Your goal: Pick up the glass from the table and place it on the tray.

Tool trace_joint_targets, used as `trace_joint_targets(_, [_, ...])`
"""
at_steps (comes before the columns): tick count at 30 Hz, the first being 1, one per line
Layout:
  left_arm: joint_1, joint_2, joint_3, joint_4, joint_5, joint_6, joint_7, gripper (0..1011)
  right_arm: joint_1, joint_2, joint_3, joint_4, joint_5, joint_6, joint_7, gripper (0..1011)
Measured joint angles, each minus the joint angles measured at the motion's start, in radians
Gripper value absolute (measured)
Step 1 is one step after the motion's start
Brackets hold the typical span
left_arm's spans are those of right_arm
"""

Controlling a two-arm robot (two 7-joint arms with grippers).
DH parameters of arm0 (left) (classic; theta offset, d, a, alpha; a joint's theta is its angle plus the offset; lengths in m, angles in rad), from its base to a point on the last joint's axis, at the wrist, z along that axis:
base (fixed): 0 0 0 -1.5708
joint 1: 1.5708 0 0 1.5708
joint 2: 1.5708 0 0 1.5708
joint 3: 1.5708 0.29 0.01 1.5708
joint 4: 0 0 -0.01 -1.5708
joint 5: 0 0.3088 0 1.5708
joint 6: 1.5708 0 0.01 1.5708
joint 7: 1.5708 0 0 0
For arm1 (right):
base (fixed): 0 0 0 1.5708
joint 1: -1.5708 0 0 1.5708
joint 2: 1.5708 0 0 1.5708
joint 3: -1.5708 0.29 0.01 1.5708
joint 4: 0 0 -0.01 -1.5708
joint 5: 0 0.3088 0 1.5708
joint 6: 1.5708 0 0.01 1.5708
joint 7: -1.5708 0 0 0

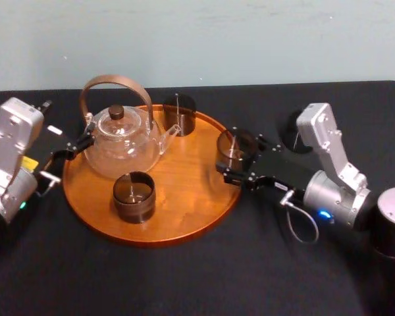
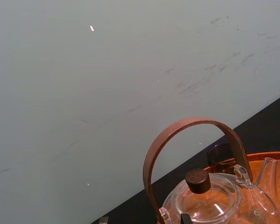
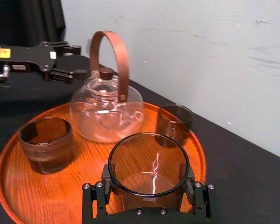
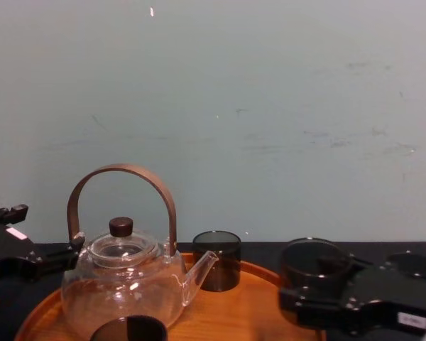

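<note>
The right gripper point(image 1: 236, 160) had its two fingers pressed against opposite sides of the glass point(image 1: 234, 146), pinching it upright around its lower half. In the right wrist view, the gripper point(image 3: 148, 179) cradled the glass point(image 3: 148, 170) with the open mouth facing up and nothing inside. The glass sat at the right-hand rim of the tray point(image 1: 184, 220), overlapping the rim (whether its base was touching wood or was held just clear of it could not be told). From the chest, the glass point(image 4: 314, 264) showed above the black gripper body point(image 4: 319, 288), just at the right edge of the tray point(image 4: 248, 305).

Farther in on the tray stood a glass teapot point(image 1: 122, 141) with a brown hoop handle and a dark knob on its lid, on the left half. A dark far glass point(image 1: 179, 114) stood by the back rim just beside the spout, and a dark near glass point(image 1: 133, 196) stood toward the front, apart from the teapot.

The left gripper point(image 1: 84, 141) lay at the tray's left edge, just beside the teapot; in the right wrist view, its fingers point(image 3: 77, 73) were spread with nothing between them. The tray rested on the black table point(image 1: 184, 283), and a pale wall point(image 4: 270, 106) rose behind.
</note>
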Motion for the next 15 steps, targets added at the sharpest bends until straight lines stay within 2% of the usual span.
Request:
trace_joint_targets(10, [0.000, 0.000, 0.000, 0.000, 0.000, 0.000, 0.000, 1001, 0.054, -0.049, -0.059, 0.059, -0.013, -0.027, 0.027, 900])
trace_joint_targets(15, [0.000, 0.000, 0.000, 0.000, 0.000, 0.000, 0.000, 1001, 0.069, -0.068, -0.075, 0.087, -0.012, -0.040, 0.035, 900])
